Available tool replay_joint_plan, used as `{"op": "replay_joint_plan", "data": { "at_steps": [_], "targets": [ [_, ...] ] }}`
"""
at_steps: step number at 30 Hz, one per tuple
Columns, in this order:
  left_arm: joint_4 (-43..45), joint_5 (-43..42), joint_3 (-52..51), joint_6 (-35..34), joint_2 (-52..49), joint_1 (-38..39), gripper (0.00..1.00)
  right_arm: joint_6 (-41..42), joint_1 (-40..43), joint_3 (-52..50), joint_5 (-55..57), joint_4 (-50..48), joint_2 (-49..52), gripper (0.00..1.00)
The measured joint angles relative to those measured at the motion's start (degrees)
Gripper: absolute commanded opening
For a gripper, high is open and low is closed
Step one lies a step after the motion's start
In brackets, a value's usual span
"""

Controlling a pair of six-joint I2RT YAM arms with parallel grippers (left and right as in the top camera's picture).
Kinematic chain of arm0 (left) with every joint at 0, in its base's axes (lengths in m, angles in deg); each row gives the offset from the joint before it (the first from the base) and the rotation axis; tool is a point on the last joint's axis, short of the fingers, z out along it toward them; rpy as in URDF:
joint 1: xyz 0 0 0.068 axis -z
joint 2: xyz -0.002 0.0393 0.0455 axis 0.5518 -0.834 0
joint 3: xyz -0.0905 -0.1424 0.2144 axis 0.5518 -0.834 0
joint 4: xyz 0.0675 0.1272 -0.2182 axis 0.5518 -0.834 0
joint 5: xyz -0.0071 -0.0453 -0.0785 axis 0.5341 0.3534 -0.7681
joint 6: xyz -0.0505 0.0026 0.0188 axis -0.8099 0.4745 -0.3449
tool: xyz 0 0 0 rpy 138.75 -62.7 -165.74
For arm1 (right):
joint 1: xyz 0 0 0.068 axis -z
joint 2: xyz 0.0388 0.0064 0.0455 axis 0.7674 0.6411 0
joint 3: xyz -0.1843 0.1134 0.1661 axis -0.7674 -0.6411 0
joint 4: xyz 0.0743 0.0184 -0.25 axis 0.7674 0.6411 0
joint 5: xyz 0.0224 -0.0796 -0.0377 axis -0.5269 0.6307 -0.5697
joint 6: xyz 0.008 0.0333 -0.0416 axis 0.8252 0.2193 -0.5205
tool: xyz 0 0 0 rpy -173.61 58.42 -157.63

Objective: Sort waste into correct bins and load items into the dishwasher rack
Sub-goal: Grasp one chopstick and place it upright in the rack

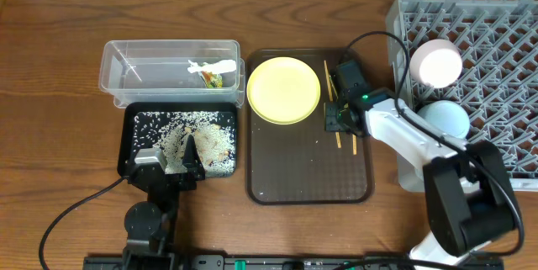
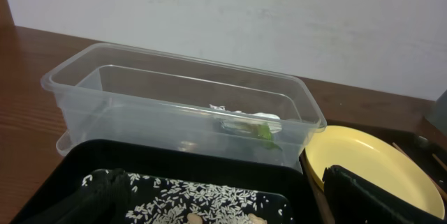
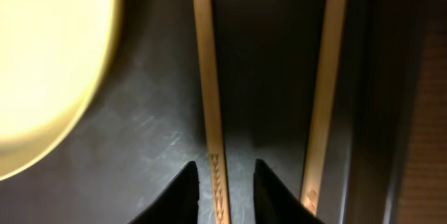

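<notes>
The right pincer is nearly closed, low over the brown tray. One chopstick is seen running between its fingertips, and a narrow gap is left on either side, so nothing is pinched. The second chopstick is laid on the same tray just to the right of the pincer, and the two sticks draw apart farther ahead. Ahead and to the left, the yellow plate is set on the tray. Well off to the pincer's right, the grey rack is stood on the worktop, and a white-pinkish bowl and a light-blue bowl are held in it.

The left pincer is held spread and empty, well above the black tray. Rice grains are scattered directly beneath its fingers. Just beyond the tray, the clear tub is placed, and the green-and-yellow wrapper is seen lying inside it, towards its right end. The plate is found ahead and to the right of this pincer.
</notes>
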Motion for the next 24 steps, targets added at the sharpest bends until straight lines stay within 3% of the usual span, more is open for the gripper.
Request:
{"op": "replay_joint_plan", "data": {
  "at_steps": [2, 12, 17, 24],
  "targets": [
    [0.0, 0.0, 0.0, 0.0, 0.0, 0.0, 0.9, 0.1, 0.0, 0.0, 0.0, 0.0, 1.4, 0.01],
    [0.0, 0.0, 0.0, 0.0, 0.0, 0.0, 0.9, 0.4, 0.1, 0.3, -1.3, 2.7, -0.2, 0.01],
    [0.0, 0.0, 0.0, 0.0, 0.0, 0.0, 0.9, -1.2, 3.0, 0.4, -1.7, 5.7, -10.4, 0.01],
    [0.0, 0.0, 0.0, 0.0, 0.0, 0.0, 0.9, -7.7, 14.0, 0.9, 1.4, 8.7, -26.5, 0.01]
  ]
}}
